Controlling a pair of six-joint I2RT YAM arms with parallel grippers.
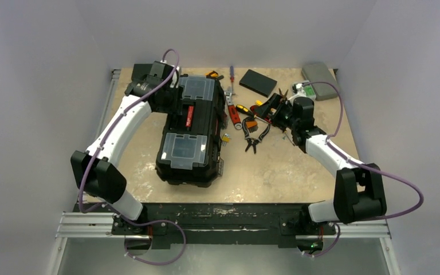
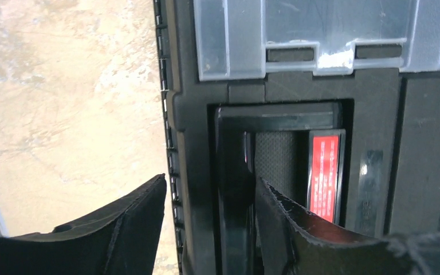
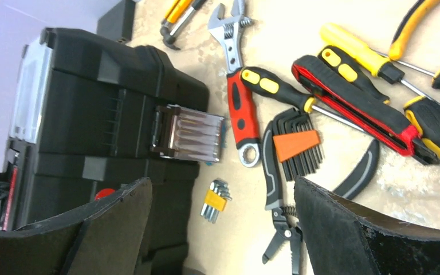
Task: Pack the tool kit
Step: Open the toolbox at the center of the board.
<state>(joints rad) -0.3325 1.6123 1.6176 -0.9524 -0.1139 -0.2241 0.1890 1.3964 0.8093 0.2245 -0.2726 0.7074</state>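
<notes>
The toolbox [image 1: 203, 123] lies shut on the left-middle of the table [image 1: 286, 172], with the tools loose on the table to its right. The step in hand looks like opening the box before anything goes in.

The left hand [image 2: 211, 180] straddles the lid's edge and the side bar of the handle [image 2: 235, 172], one finger outside the box and one in the handle recess. It does not grip. The right hand [image 3: 223, 180] hangs wide open and empty near the side latch [image 3: 189, 134].

Next, I judge, the lid must be lifted. A red-handled wrench [image 3: 240, 109] and a small bundle of hex keys [image 3: 213, 200] lie just beside the latch and may crowd the fingers. A flat black box [image 1: 258, 82] and a grey case [image 1: 319, 73] sit far off.
</notes>
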